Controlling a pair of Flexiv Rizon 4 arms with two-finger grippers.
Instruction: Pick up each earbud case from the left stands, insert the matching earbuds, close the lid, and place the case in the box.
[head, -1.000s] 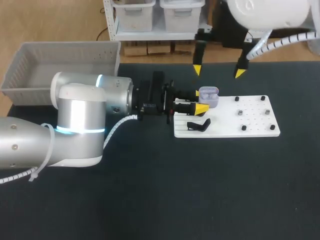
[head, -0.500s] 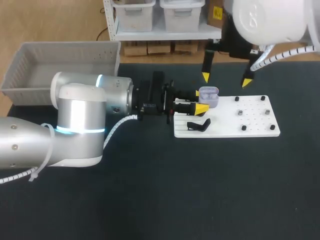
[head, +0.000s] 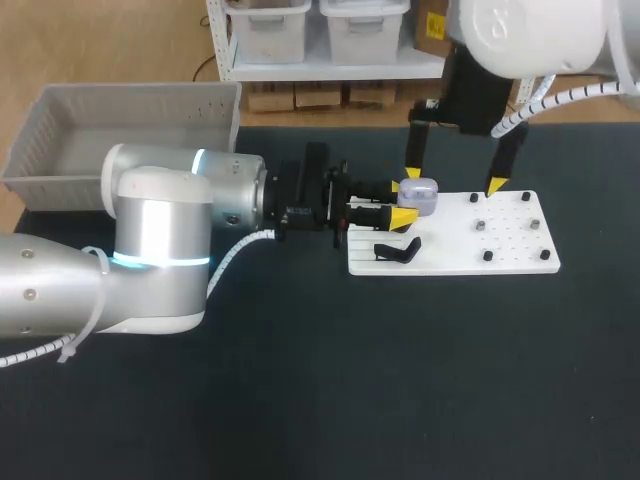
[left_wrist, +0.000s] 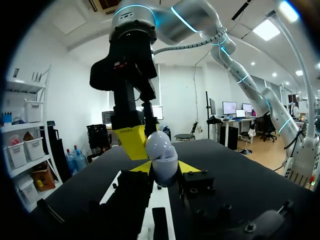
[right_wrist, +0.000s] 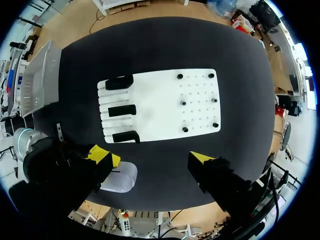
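Your left wrist view showed left jaws clenched on the earbud case (left_wrist: 161, 155); overhead, it hung above the edge of the white board (head: 510, 242). Right jaws stood released, one tip beside it, contact unclear.

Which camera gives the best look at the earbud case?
The left wrist view: the earbud case sits large and close between the left hand's yellow tips. The head view shows it small; the right wrist view, from above beside one finger.
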